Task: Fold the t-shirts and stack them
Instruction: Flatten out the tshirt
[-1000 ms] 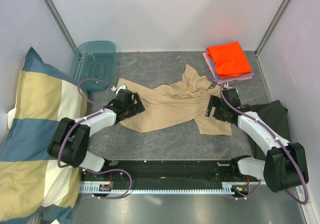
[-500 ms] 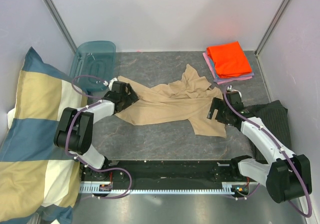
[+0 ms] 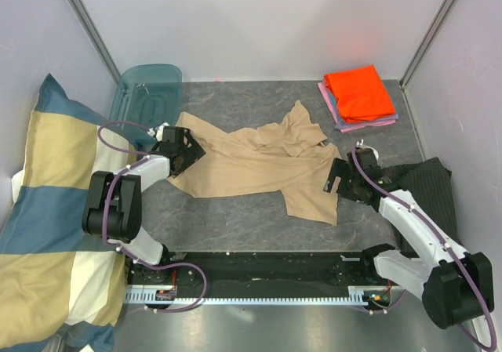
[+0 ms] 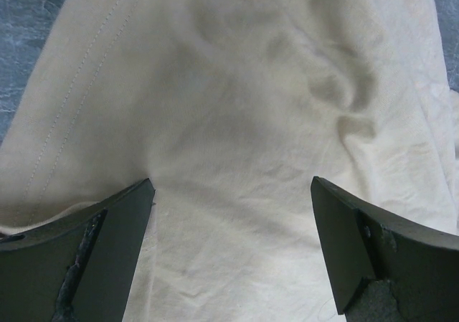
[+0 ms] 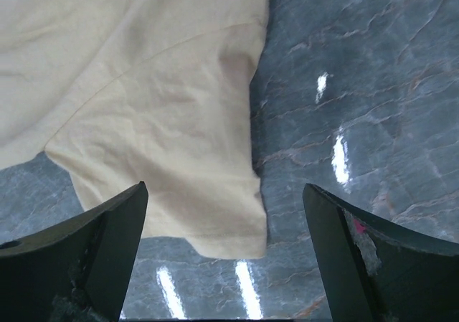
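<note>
A tan t-shirt [image 3: 259, 162] lies crumpled and partly spread across the middle of the grey table. My left gripper [image 3: 179, 150] is open over its left end; in the left wrist view the cloth [image 4: 229, 121] fills the space between the fingers. My right gripper [image 3: 339, 181] is open at the shirt's right edge, over a sleeve hem [image 5: 215, 221] that lies flat on the table. A folded orange t-shirt [image 3: 358, 92] sits on folded pink and blue ones at the far right corner.
A blue-and-cream checked pillow [image 3: 55, 211] lies along the left side. A clear blue tray [image 3: 149, 93] leans at the far left. A dark grey striped cloth [image 3: 427, 179] lies at the right, under my right arm.
Both arms have moved, the left one up and left, the right one slightly nearer. The tan shirt is spread about as wide as before.
</note>
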Motion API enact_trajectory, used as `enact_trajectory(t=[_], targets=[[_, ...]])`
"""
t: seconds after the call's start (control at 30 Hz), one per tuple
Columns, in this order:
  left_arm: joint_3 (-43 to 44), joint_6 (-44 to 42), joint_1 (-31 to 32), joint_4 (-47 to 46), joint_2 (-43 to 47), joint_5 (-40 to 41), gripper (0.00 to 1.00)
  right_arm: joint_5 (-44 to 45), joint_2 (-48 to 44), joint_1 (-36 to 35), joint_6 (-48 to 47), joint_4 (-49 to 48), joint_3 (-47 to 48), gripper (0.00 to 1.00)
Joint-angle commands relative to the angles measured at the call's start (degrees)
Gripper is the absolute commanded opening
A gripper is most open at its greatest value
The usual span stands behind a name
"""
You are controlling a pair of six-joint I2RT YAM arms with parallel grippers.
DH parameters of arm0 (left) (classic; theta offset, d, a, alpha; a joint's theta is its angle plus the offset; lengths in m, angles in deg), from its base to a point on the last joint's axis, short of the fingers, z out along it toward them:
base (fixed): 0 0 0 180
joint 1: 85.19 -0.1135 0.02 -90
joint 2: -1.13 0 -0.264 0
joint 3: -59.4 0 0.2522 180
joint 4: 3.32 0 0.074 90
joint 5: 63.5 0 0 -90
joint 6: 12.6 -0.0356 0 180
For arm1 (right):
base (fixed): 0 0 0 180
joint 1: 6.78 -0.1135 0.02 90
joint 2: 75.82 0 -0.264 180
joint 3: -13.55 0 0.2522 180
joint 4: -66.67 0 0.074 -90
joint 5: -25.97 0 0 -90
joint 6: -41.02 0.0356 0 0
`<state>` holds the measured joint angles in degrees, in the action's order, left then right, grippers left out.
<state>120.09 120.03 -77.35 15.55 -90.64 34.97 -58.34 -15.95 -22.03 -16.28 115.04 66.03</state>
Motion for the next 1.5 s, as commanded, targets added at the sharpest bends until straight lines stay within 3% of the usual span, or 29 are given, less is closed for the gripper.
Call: enact_trajectory(t=[0.0, 0.17, 0.43, 0.9, 1.47], targets=[[0.2, 1.0, -0.3, 1.8, 2.0, -0.6, 1.00, 0.9, -4.1, -4.0, 5.6, 2.9, -2.2, 0.98], [-0.7, 1.2, 0.2, 1.1, 3.3, -1.6, 1.00, 6.0, -8.1, -10.3, 12.4, 4.8, -5.7, 0.98], [-1.1, 2.7, 2.4, 0.2, 2.6, -3.1, 1.00, 15.7, -13.2, -13.6, 21.9, 8.5, -8.3, 0.98], [-0.2, 2.5, 5.7, 2.2, 4.6, -1.1, 1.00, 15.5, -13.6, -17.9, 25.2, 6.1, -11.9, 0.98], [-0.4, 1.8, 5.8, 3.1, 6.3, 0.5, 1.00, 16.5, -6.0, -24.2, 28.2, 2.3, -12.2, 0.98]])
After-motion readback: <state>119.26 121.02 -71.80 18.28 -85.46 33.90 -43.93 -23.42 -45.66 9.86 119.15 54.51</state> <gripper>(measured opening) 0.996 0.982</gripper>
